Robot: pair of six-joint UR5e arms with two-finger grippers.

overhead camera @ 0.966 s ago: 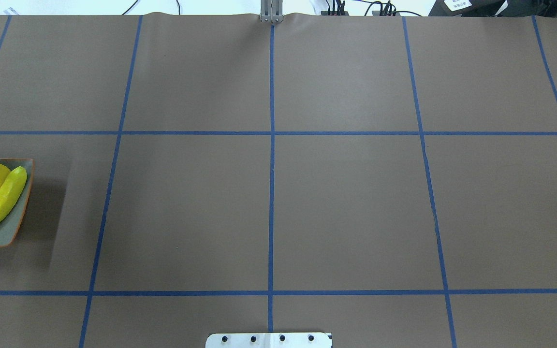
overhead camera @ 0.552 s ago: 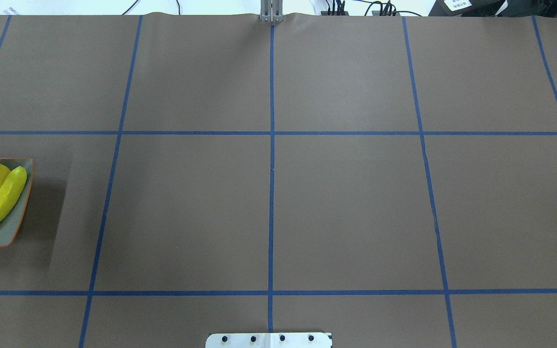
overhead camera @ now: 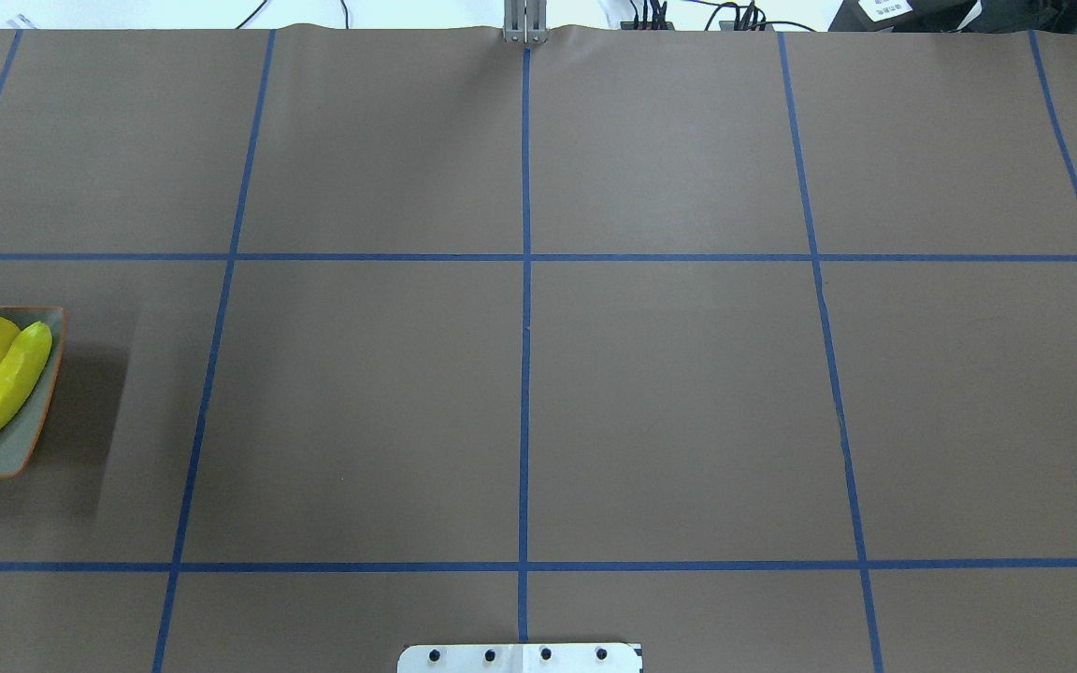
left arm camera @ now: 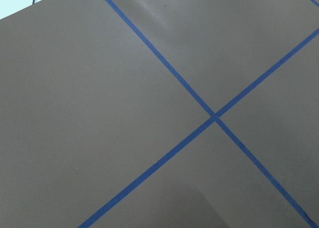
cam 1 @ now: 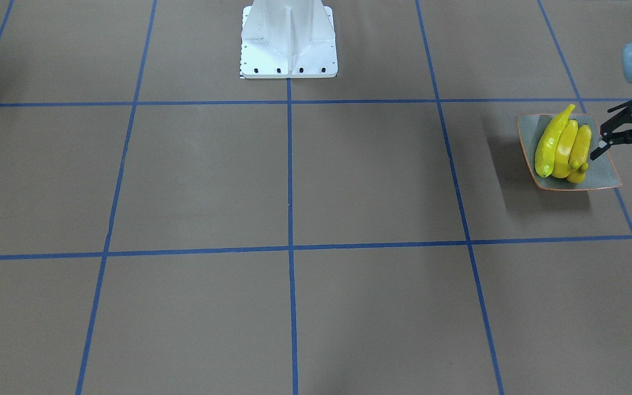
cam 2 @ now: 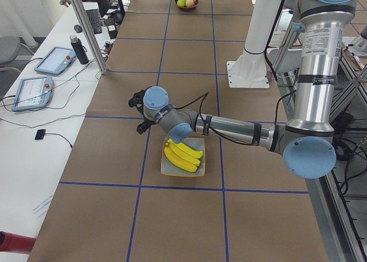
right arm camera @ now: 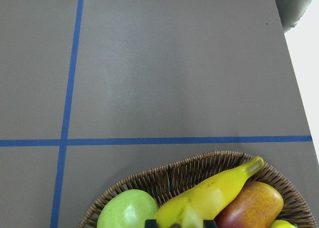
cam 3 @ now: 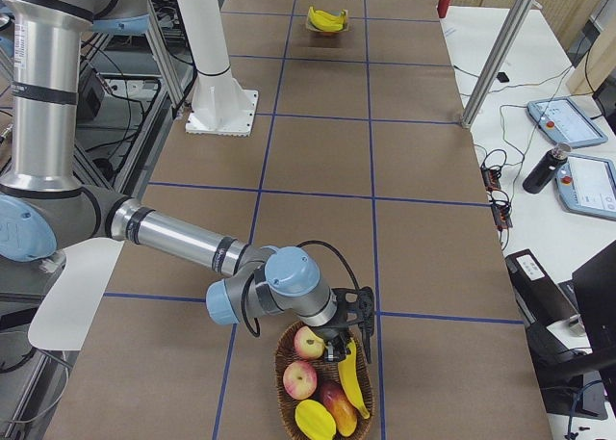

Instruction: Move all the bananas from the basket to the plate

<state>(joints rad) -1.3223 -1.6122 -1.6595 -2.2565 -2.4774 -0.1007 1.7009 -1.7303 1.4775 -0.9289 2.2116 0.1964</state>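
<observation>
Here's the brown blue-gridded table (overhead camera: pixel 669 402), a round woven wicker basket (right arm camera: pixel 164 180) at its right end, a square grey-green orange-rimmed plate (cam 1: pixel 601 178) at its left. Three glossy yellow curved bananas (cam 1: pixel 560 145) lie on the plate, a fourth banana (right arm camera: pixel 214 193) in the basket. The right gripper (right arm camera: pixel 177 223) is clamped onto that fourth banana; the left gripper (cam 1: pixel 616 171) hangs spread wide, empty, just beside the plate.

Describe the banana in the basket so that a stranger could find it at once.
Go to the table end near the right arm, where a wicker basket of fruit sits. Under the right tool lies the banana: the only long, curved yellow fruit among round apples.
</observation>
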